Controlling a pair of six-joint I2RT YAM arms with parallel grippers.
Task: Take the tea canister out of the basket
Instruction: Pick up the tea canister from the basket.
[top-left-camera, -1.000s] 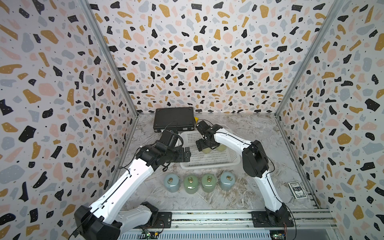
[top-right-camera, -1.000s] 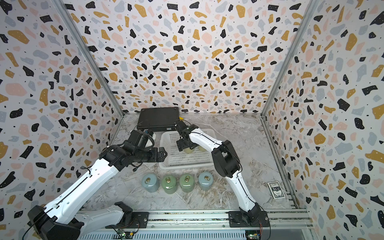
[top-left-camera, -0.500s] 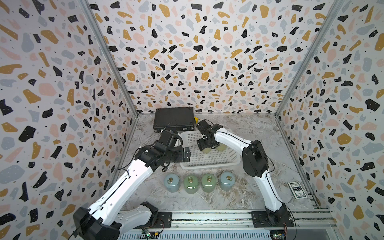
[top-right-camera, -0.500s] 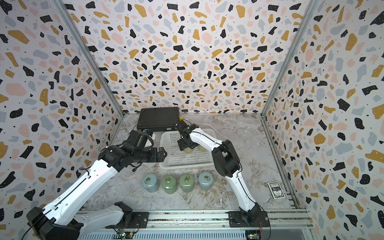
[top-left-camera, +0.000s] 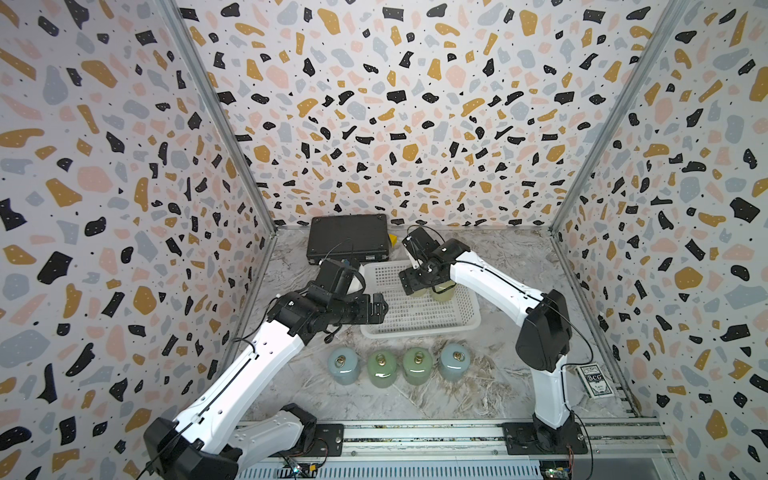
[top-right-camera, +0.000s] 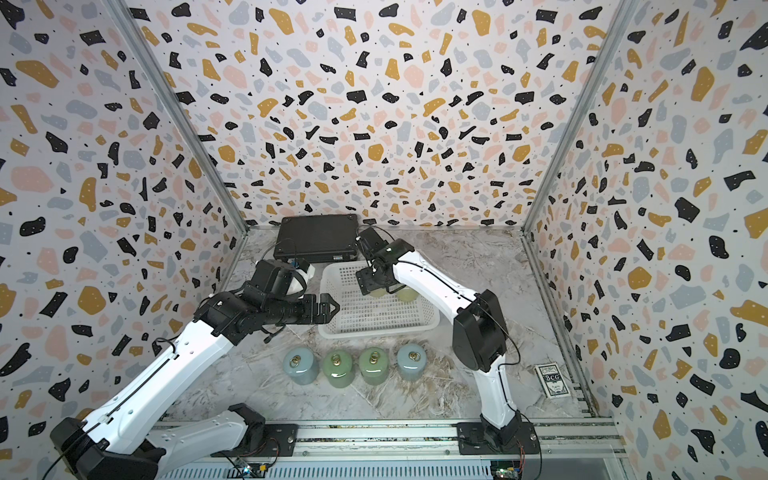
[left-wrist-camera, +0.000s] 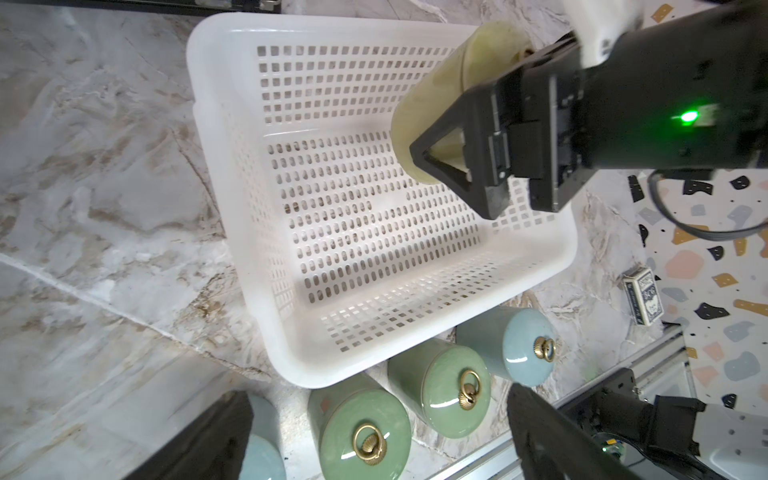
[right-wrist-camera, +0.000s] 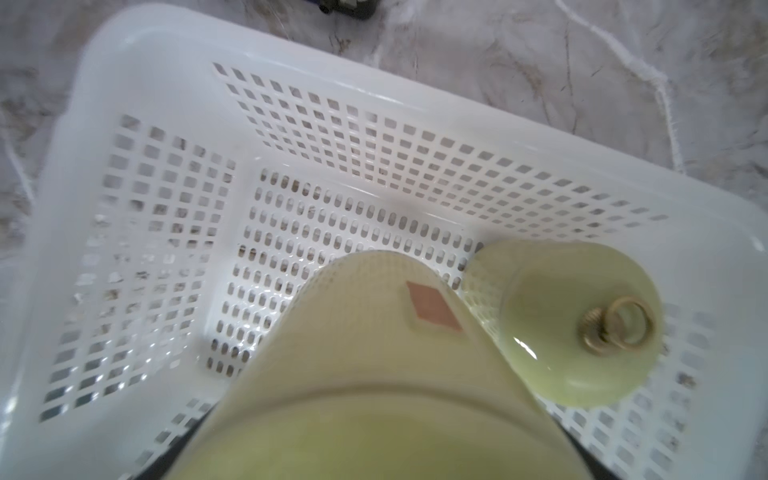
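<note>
The white lattice basket (top-left-camera: 419, 330) (top-right-camera: 374, 330) sits mid-table. Two pale yellow tea canisters are at its far side, the left one lifted off the basket floor. My right gripper (top-left-camera: 415, 282) (top-right-camera: 376, 282) reaches down from above and is shut on the left one (left-wrist-camera: 432, 95) (right-wrist-camera: 374, 374), which fills the right wrist view and hides the jaws there. One black finger (left-wrist-camera: 453, 153) presses on its side. The other canister (right-wrist-camera: 561, 324) (top-left-camera: 444, 293) stands right beside it. My left gripper (top-left-camera: 380, 307) (left-wrist-camera: 374, 436) hangs open and holds nothing at the basket's left rim.
Several green and blue canisters (top-left-camera: 399, 365) (top-right-camera: 353, 365) stand in a row on the marble just in front of the basket. A black flat case (top-left-camera: 349, 241) lies behind it by the back wall. A card deck (top-left-camera: 594, 380) lies at the front right.
The right gripper's jaws have drawn in a little onto the pale canister. The right arm has risen; the left has stayed almost where it was.
</note>
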